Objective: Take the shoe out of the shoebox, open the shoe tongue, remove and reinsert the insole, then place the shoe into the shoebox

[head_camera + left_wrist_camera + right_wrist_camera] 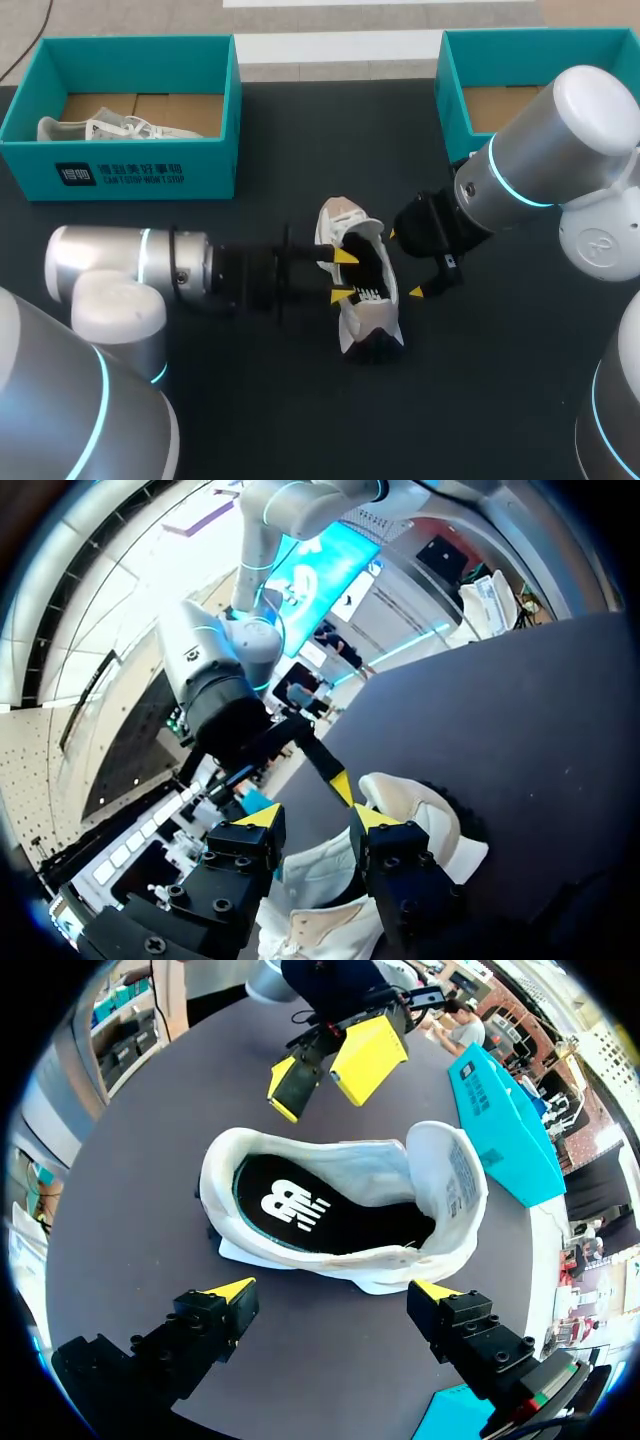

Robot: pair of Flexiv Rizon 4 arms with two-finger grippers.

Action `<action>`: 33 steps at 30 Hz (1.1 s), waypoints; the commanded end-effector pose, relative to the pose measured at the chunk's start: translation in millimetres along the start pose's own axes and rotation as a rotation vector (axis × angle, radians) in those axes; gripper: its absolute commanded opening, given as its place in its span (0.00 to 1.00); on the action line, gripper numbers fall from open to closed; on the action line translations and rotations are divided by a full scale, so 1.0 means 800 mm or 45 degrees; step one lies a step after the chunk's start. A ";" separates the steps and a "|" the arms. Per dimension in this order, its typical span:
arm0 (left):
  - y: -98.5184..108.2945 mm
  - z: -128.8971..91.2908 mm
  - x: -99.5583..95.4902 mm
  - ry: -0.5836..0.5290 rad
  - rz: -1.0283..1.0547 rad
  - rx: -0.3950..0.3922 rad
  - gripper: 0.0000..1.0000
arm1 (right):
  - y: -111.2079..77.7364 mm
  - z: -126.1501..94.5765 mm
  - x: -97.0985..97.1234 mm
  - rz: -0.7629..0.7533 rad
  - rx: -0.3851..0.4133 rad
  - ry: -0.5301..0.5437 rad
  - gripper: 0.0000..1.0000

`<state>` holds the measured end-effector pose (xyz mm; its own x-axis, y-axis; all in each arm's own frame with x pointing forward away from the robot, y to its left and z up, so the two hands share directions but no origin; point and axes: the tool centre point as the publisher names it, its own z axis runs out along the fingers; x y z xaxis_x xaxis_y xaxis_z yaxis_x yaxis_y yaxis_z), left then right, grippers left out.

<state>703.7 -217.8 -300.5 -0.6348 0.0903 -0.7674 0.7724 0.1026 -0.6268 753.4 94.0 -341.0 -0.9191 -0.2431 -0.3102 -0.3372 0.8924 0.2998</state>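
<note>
A white shoe lies on the dark table between my two grippers, its mouth wide. A black insole lies flat inside the shoe, and the tongue is folded back toward the toe. My left gripper comes in from the left and hangs partly open at the shoe's rim, nothing between its fingers. In the left wrist view this gripper hovers just over the shoe. My right gripper stands wide open on the shoe's right side. Its fingertips sit beside the shoe without touching it.
A teal shoebox at the back left holds a second pale shoe. Another teal shoebox stands at the back right, partly behind my right arm. Bare dark table lies in front of the shoe.
</note>
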 end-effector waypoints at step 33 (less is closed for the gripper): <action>-0.013 -0.045 -0.084 1.176 -0.018 0.073 0.89 | 0.000 0.001 0.001 -0.001 0.002 -0.002 1.00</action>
<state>732.4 -188.2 -239.4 -0.5527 0.5831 -0.5954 0.7528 0.0427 -0.6569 753.4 94.0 -341.0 -0.9191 -0.2430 -0.3102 -0.3372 0.8924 0.2998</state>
